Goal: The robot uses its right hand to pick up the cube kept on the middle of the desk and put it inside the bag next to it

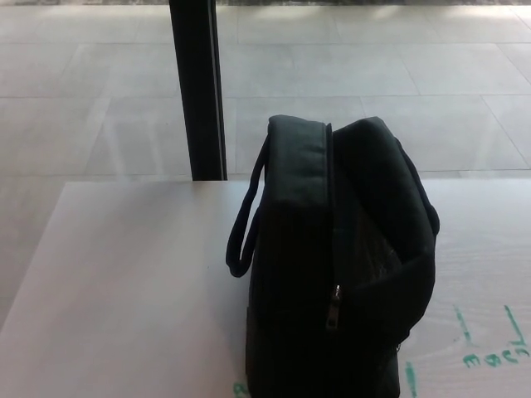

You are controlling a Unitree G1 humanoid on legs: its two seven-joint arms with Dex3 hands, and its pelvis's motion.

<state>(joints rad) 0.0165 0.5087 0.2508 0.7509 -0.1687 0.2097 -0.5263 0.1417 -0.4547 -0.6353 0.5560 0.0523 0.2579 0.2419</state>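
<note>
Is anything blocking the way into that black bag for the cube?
No cube and no hand shows in this view. The black bag stands upright on the desk; its opening cannot be made out, so I cannot tell.

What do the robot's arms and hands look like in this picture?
You can't see them here. No arm or hand shows in the head view, only the black bag standing on the pale desk, with a dark post behind. So their look can't be described.

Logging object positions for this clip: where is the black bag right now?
In the head view, the black bag stands upright on the pale desk, right of centre, its strap handle facing left, with green writing on the desk to its right.
</note>
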